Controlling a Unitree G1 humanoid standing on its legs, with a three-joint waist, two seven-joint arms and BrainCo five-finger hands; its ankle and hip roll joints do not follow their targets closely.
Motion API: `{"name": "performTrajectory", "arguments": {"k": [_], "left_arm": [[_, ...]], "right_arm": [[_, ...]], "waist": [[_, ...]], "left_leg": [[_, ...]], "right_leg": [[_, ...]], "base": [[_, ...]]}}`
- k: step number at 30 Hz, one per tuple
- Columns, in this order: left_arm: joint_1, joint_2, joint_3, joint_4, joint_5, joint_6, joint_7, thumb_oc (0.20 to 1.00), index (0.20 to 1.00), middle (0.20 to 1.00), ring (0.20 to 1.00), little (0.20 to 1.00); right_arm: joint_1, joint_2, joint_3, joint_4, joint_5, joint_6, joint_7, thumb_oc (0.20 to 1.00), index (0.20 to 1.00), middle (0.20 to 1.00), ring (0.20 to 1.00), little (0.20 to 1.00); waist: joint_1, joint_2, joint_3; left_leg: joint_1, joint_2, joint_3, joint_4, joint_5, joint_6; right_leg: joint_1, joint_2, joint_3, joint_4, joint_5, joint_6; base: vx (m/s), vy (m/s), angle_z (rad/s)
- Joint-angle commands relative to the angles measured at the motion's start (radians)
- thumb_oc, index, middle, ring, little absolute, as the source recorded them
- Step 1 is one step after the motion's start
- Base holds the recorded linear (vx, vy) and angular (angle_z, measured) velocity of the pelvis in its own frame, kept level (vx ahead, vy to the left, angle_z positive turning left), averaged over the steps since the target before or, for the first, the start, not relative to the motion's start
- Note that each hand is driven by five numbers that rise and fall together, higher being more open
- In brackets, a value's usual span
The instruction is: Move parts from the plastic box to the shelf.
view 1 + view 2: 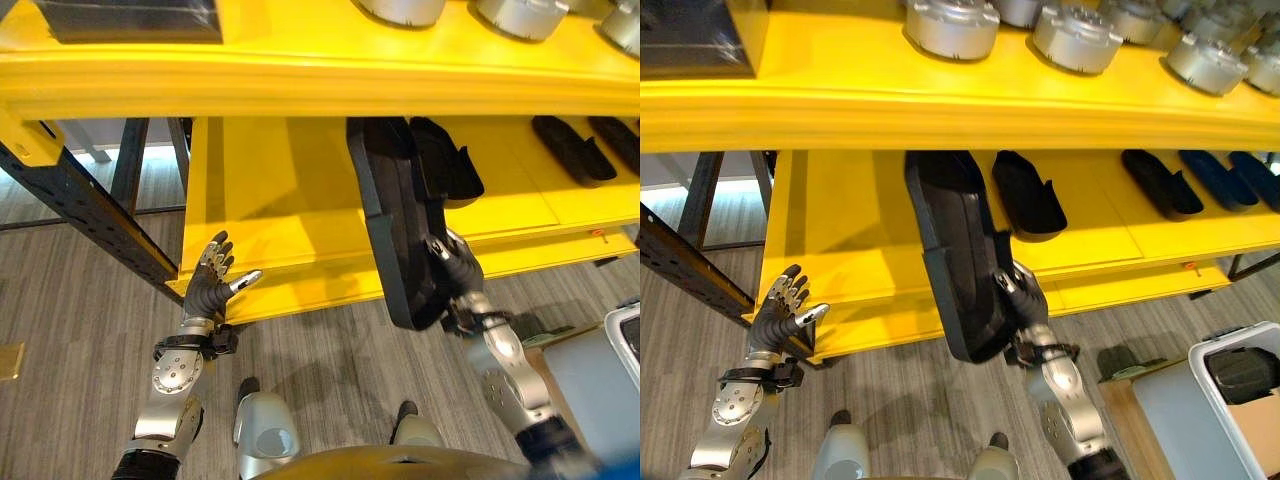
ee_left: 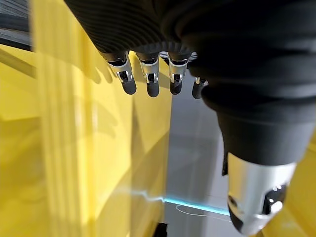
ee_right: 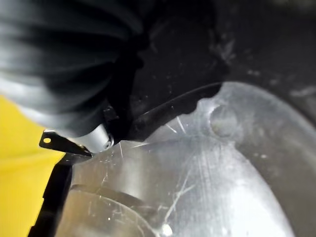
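Right hand [image 1: 1023, 296] clamps my long black moulded plastic part [image 1: 955, 250] roughly level, nose toward yellow shelf [image 1: 840, 240]; left hand [image 1: 213, 278] open, idle.

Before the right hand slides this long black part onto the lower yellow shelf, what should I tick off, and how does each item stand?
1. Grip: the right hand is curled round the right side edge of the long black part. Ok.
2. Part's far end over the lower shelf, under the upper shelf's front edge. Ok.
3. Landing spot: bare yellow lies left of the part; the nearest stored black part lies just to its right. Clearance there: cannot tell.
4. Left hand open, holding nothing, by the shelf's left front corner, apart from the part. Ok.
5. Part lying flat: it is held roughly level, open side up. Ok.
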Motion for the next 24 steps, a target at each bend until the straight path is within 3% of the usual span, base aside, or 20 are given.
{"name": "performTrajectory", "arguments": {"k": [1, 7, 13, 18, 24], "left_arm": [[-0.036, -0.018, 0.033, -0.104, 0.011, -0.053, 0.025, 1.000, 1.000, 1.000, 1.000, 1.000], [-0.090, -0.001, 0.004, -0.124, -0.013, -0.047, 0.048, 1.000, 1.000, 1.000, 1.000, 1.000], [-0.110, 0.034, -0.029, -0.149, -0.043, -0.053, 0.051, 1.000, 1.000, 1.000, 1.000, 1.000], [-0.143, 0.091, -0.083, -0.194, -0.104, -0.067, 0.036, 1.000, 1.000, 1.000, 1.000, 1.000], [-0.176, 0.140, -0.125, -0.233, -0.120, -0.075, 0.033, 1.000, 1.000, 1.000, 1.000, 1.000]], "right_arm": [[-0.047, -0.027, -0.006, -0.049, 0.000, -0.049, 0.001, 0.200, 0.200, 0.200, 0.200, 0.200], [-0.305, 0.054, 0.099, 0.097, -0.023, -0.035, -0.071, 0.200, 0.200, 0.200, 0.200, 0.200], [-0.496, 0.078, 0.077, 0.249, -0.026, -0.040, -0.162, 0.200, 0.200, 0.200, 0.200, 0.200], [-0.783, 0.006, 0.017, 0.429, -0.024, -0.044, -0.282, 0.200, 0.200, 0.200, 0.200, 0.200], [-1.064, -0.093, 0.013, 0.616, 0.028, -0.051, -0.342, 0.200, 0.200, 0.200, 0.200, 0.200]], "waist": [[-0.025, 0.032, 0.024], [0.049, 0.027, 0.059], [0.104, 0.034, 0.083], [0.145, 0.063, 0.136], [0.159, 0.082, 0.182]], "left_leg": [[0.073, 0.005, 0.086, -0.131, 0.067, 0.031], [0.031, -0.011, 0.053, -0.125, 0.076, 0.036], [-0.018, -0.019, 0.017, -0.107, 0.080, 0.037], [-0.097, -0.034, -0.015, -0.057, 0.078, 0.034], [-0.194, -0.049, -0.034, 0.003, 0.075, 0.034]], "right_leg": [[-0.013, 0.071, -0.006, 0.091, -0.034, -0.091], [-0.023, 0.060, -0.040, 0.096, -0.028, -0.093], [-0.035, 0.057, -0.071, 0.108, -0.030, -0.096], [-0.092, 0.049, -0.083, 0.168, -0.046, -0.104], [-0.182, 0.031, -0.082, 0.249, -0.070, -0.111]], "base": [[-0.03, -0.040, 0.20], [-0.01, -0.053, 0.05], [-0.01, -0.046, 0.22], [-0.06, -0.018, 0.21], [-0.07, 0.002, 0.12]]}}
